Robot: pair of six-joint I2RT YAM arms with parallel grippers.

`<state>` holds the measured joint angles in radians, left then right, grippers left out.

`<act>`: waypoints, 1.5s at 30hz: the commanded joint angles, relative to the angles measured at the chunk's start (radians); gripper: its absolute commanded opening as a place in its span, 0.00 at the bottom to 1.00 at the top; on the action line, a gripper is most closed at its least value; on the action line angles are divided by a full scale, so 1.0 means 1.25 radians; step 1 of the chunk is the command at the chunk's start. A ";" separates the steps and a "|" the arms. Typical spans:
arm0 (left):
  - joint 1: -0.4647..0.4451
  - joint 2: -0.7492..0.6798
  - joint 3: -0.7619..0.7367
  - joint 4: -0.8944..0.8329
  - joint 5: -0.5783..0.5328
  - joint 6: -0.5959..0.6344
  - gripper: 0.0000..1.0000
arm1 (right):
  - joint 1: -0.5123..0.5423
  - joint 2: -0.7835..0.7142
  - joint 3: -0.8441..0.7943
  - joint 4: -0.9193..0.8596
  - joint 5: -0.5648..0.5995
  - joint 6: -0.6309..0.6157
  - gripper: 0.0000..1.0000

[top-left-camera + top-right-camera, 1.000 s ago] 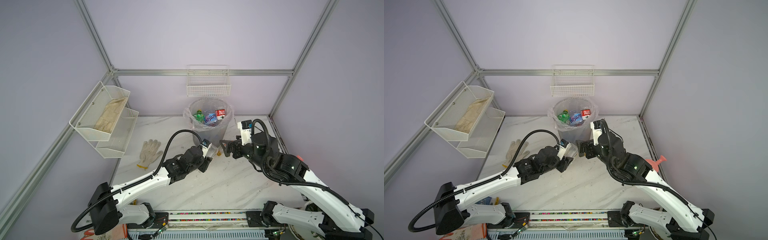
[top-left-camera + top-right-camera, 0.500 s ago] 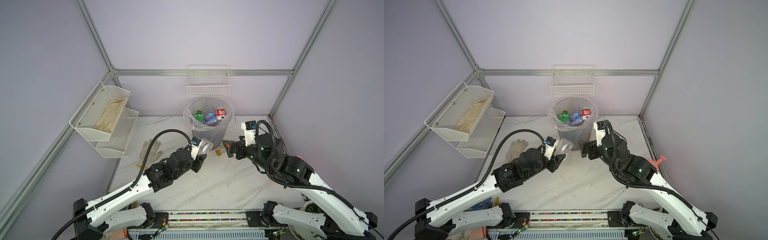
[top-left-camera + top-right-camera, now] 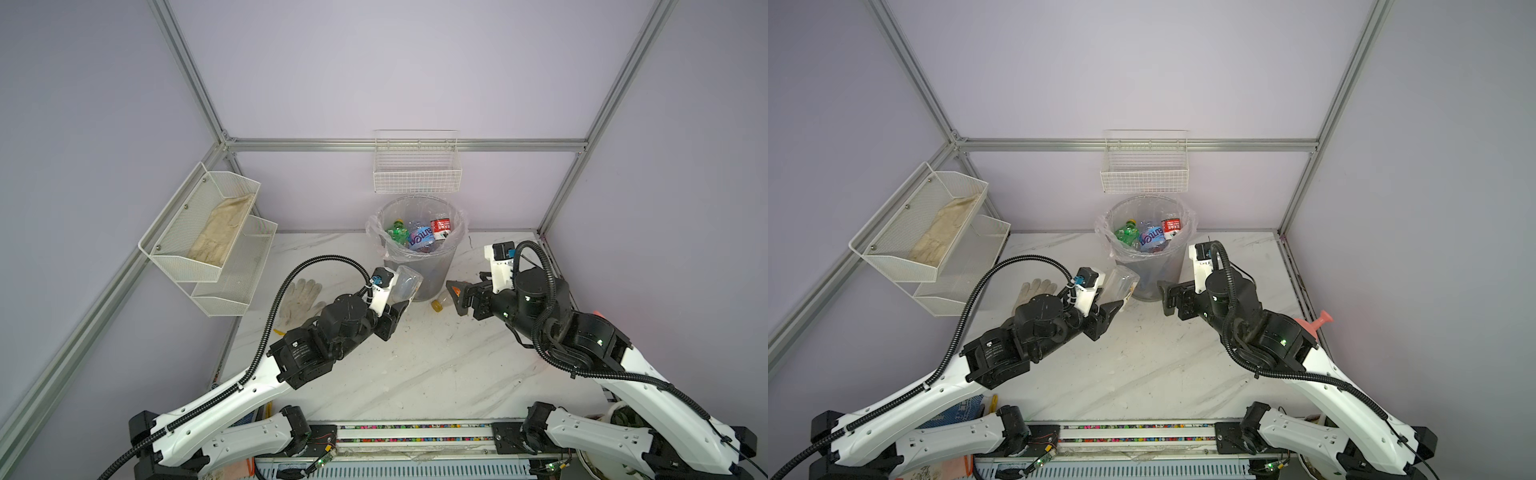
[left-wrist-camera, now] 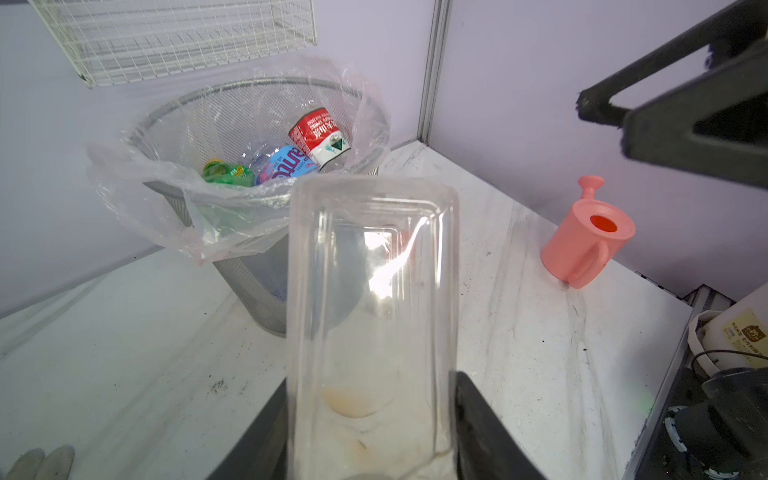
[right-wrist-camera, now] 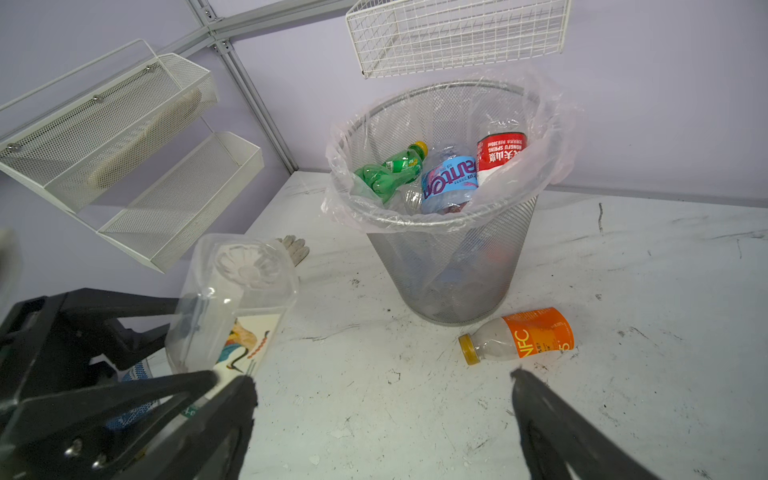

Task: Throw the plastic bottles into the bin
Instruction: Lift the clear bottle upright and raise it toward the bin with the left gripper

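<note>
The bin is matt metal mesh; its liner bag is thin, glossy, crinkled clear plastic. Near the bin, the clear bottle is smooth, shiny plastic. At the bin's foot, the orange-labelled bottle looks frosted. The tabletop under the bin is smooth, marble-patterned, perhaps laminate, and scuffed. The glove near the bin is knitted cloth.

Two white-shelled arms, black joints, ribbed black cable conduits, black wedge-shaped fingers, small green lights.
</note>
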<state>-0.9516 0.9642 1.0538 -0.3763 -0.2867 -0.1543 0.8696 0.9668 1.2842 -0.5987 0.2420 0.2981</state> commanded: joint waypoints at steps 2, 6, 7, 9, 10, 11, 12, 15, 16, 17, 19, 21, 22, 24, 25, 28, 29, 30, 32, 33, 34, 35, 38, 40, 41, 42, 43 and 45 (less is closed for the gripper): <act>-0.004 -0.026 0.131 0.045 -0.015 0.055 0.45 | 0.003 -0.011 0.009 -0.009 -0.005 -0.004 0.97; -0.005 -0.037 0.159 0.063 -0.013 0.080 0.45 | 0.003 -0.014 0.007 -0.012 -0.005 -0.004 0.97; -0.004 -0.041 0.162 0.070 -0.013 0.085 0.45 | 0.003 -0.015 0.005 -0.012 -0.004 -0.004 0.97; -0.004 -0.050 0.164 0.095 -0.009 0.099 0.45 | 0.003 -0.018 0.003 -0.012 -0.004 -0.004 0.97; -0.004 -0.055 0.162 0.109 -0.008 0.107 0.45 | 0.003 -0.019 0.002 -0.012 -0.003 -0.005 0.98; -0.004 -0.059 0.162 0.121 -0.006 0.110 0.45 | 0.003 -0.019 0.002 -0.012 -0.003 -0.005 0.97; -0.004 -0.063 0.162 0.132 -0.004 0.113 0.45 | 0.003 -0.019 0.001 -0.012 -0.003 -0.005 0.98; -0.004 -0.071 0.164 0.158 -0.004 0.121 0.45 | 0.003 -0.020 0.002 -0.010 -0.005 -0.007 0.98; -0.004 -0.074 0.165 0.167 -0.004 0.122 0.45 | 0.004 -0.019 0.002 -0.011 -0.005 -0.007 0.97; -0.005 -0.077 0.164 0.177 -0.002 0.124 0.45 | 0.003 -0.019 0.001 -0.010 -0.005 -0.008 0.98; -0.005 -0.085 0.164 0.197 0.000 0.130 0.45 | 0.003 -0.018 0.000 -0.008 -0.007 -0.008 0.98; -0.005 -0.091 0.164 0.216 0.006 0.136 0.45 | 0.003 -0.016 0.000 -0.007 -0.008 -0.008 0.98; -0.004 -0.096 0.164 0.224 0.009 0.139 0.45 | 0.003 -0.016 0.001 -0.007 -0.009 -0.009 0.98; -0.004 -0.101 0.164 0.240 0.014 0.144 0.45 | 0.003 -0.013 0.003 -0.005 -0.008 -0.010 0.98; -0.005 -0.104 0.164 0.247 0.017 0.145 0.45 | 0.003 -0.012 0.005 -0.006 -0.008 -0.011 0.97; -0.004 -0.111 0.163 0.268 0.024 0.151 0.45 | 0.003 -0.009 0.009 -0.005 -0.006 -0.012 0.98; -0.004 -0.113 0.163 0.273 0.025 0.154 0.44 | 0.003 -0.008 0.009 -0.005 -0.006 -0.013 0.97; -0.004 -0.115 0.163 0.278 0.028 0.156 0.44 | 0.003 -0.007 0.010 -0.006 -0.005 -0.013 0.97; -0.005 -0.120 0.163 0.289 0.029 0.160 0.44 | 0.003 -0.006 0.010 -0.004 -0.002 -0.013 0.97; -0.004 -0.122 0.162 0.294 0.029 0.163 0.44 | 0.003 -0.005 0.010 -0.004 -0.002 -0.013 0.97; -0.005 -0.124 0.161 0.298 0.029 0.165 0.44 | 0.003 -0.004 0.011 -0.004 -0.002 -0.013 0.97; -0.004 -0.124 0.160 0.303 0.029 0.166 0.44 | 0.003 -0.002 0.011 -0.004 -0.002 -0.013 0.98; -0.004 -0.124 0.157 0.314 0.027 0.171 0.44 | 0.003 0.001 0.014 -0.003 -0.001 -0.015 0.97; -0.005 -0.120 0.159 0.319 0.028 0.176 0.44 | 0.003 0.004 0.016 -0.002 0.000 -0.014 0.98; -0.004 -0.119 0.162 0.321 0.029 0.178 0.44 | 0.003 0.005 0.018 -0.002 0.000 -0.014 0.98; -0.004 -0.116 0.164 0.325 0.030 0.180 0.44 | 0.003 0.006 0.018 -0.003 0.000 -0.014 0.97; -0.004 -0.114 0.167 0.327 0.033 0.182 0.44 | 0.002 0.007 0.018 -0.004 0.001 -0.015 0.97; -0.004 -0.107 0.172 0.339 0.037 0.189 0.44 | 0.003 0.009 0.020 -0.004 0.001 -0.014 0.98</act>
<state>-0.9516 0.8257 1.1614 -0.0261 -0.2619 0.0471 0.8696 0.9768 1.2846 -0.5987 0.2390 0.2966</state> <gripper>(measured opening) 0.507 0.975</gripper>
